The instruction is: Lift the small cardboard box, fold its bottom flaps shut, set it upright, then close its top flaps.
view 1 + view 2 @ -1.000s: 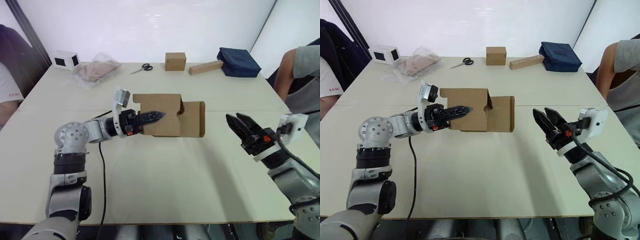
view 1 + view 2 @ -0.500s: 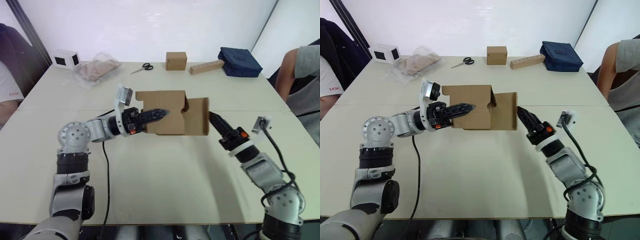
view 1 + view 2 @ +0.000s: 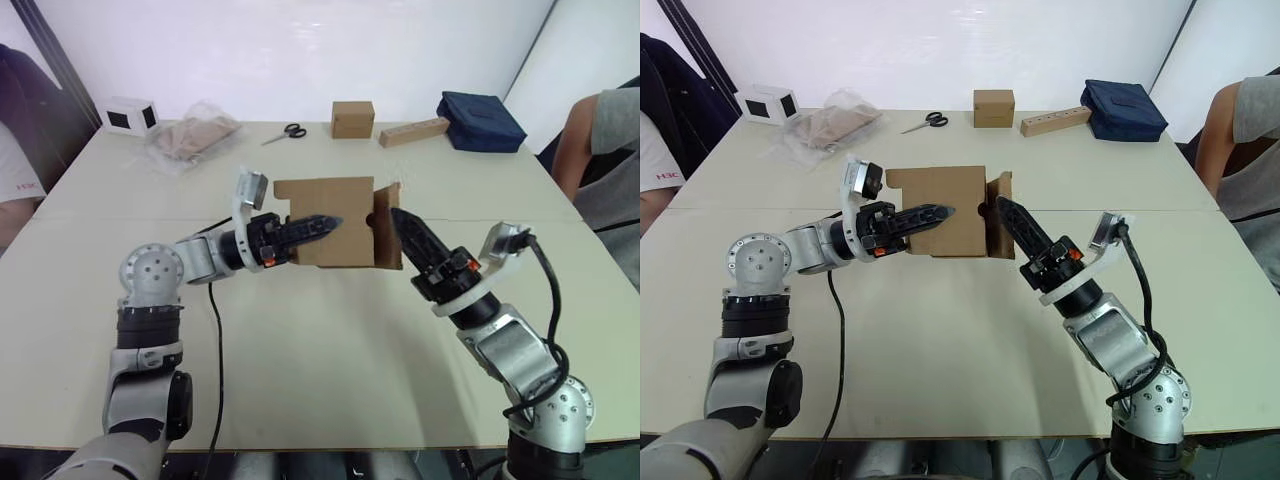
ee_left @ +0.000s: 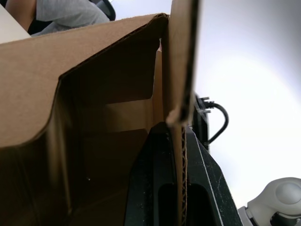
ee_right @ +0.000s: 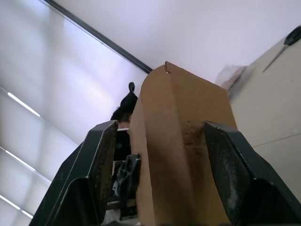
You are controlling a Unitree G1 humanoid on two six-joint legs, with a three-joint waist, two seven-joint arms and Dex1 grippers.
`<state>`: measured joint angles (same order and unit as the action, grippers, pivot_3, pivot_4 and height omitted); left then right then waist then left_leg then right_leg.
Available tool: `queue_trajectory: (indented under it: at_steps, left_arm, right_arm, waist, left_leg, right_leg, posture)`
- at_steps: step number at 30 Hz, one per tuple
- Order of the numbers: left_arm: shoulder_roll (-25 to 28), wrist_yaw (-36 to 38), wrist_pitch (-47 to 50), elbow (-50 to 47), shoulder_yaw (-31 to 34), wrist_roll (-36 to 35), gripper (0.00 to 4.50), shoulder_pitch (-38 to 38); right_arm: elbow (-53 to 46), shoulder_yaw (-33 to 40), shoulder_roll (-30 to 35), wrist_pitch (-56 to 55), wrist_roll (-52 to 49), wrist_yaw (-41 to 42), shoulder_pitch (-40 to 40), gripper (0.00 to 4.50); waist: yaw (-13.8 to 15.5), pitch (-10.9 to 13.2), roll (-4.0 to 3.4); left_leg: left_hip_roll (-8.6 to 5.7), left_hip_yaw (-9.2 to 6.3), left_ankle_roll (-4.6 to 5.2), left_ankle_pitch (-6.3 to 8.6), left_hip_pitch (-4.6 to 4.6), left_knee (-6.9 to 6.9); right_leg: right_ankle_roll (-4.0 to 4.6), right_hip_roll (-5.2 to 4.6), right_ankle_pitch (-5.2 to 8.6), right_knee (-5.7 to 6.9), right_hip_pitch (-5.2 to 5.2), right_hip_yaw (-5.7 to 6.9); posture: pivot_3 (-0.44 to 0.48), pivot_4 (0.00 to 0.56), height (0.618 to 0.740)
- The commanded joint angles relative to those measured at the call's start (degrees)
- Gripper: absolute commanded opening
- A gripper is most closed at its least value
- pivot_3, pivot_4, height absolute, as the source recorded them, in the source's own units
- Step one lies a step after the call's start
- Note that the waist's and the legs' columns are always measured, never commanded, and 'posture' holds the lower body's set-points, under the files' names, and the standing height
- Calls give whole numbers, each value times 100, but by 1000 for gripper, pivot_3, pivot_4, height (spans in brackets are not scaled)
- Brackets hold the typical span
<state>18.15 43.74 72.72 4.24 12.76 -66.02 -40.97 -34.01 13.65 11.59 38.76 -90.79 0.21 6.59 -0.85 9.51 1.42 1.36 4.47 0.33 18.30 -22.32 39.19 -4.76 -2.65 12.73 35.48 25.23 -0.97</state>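
Note:
The small cardboard box [image 3: 325, 208] hangs on its side well above the table [image 3: 320, 350], held from its left. My left gripper [image 3: 325, 222] is shut on the box's near wall; in the left wrist view the corrugated wall edge [image 4: 181, 165] runs between its black fingers [image 4: 150, 188]. My right gripper [image 3: 405, 230] is open at the box's right end, against a flap [image 3: 385, 225] that stands nearly edge-on there. In the right wrist view that flap [image 5: 178, 141] rises between the two spread fingers [image 5: 94, 169].
Along the far edge lie a cube-shaped brown box [image 3: 353, 119], a long tan block [image 3: 412, 133], a navy bag [image 3: 477, 123], scissors [image 3: 287, 133], a plastic bag [image 3: 192, 140] and a white cube [image 3: 130, 115]. A person sits at each side of the table.
My right gripper has swung in from the right to the box's end. The right-hand flap, spread flat before, is now turned inward. The left gripper keeps its hold.

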Motion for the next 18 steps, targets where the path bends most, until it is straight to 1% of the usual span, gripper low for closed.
queue_trajectory:
  at_steps: [1, 8, 10, 12, 13, 14, 18]
  left_arm:
    - [8, 7, -81, -141, 75, -124, 0, -14]
    - [18, -34, -70, -172, 96, -157, 0, -8]
    - [19, -43, -72, -184, 97, -166, 0, -3]
    - [19, -55, -78, -193, 95, -173, 0, 1]
    - [17, -63, -78, -195, 98, -180, 0, 1]
    - [17, -68, -78, -197, 99, -186, 0, 1]
    - [7, -79, -84, -219, 93, -196, 0, 17]
  right_arm:
    - [-266, -116, 153, -143, -83, -28, -6, 3012]
    - [-245, -288, 348, -289, 67, 46, -117, 3012]
    - [-227, -307, 386, -334, 80, 58, -128, 2466]
    - [-207, -321, 429, -365, 103, 60, -127, 2117]
    - [-196, -327, 448, -378, 106, 54, -122, 1605]
    - [-183, -334, 467, -388, 109, 39, -111, 1218]
    - [-161, -361, 541, -414, 118, 37, -98, 1218]
  waist:
    - [-1, 0, 0]
    - [1, 0, 0]
    - [2, 0, 0]
    - [2, 0, 0]
    - [2, 0, 0]
    - [2, 0, 0]
    - [2, 0, 0]
  left_leg:
    - [0, 0, 0, 0, 0, 0]
    - [-1, 0, 0, 0, 0, 0]
    - [-1, 0, 0, 0, 0, 0]
    - [-1, 0, 0, 0, 0, 0]
    - [-1, 1, 0, 0, 0, 0]
    - [-1, 0, 0, 0, 0, 0]
    - [-1, 0, 0, 0, 0, 0]
  right_leg:
    - [0, 0, 0, 0, 0, 0]
    - [1, 1, 0, 0, 0, 0]
    - [0, 1, 0, 0, 0, 0]
    - [0, 1, 0, 0, 0, 0]
    - [0, 1, 0, 0, 0, 0]
    - [0, 0, 0, 0, 0, 0]
    - [0, 1, 0, 0, 0, 0]
  posture:
    - [0, 150, 740]
    - [0, 150, 740]
    - [0, 150, 740]
    - [0, 150, 740]
    - [0, 150, 740]
    - [0, 150, 740]
    - [0, 150, 740]
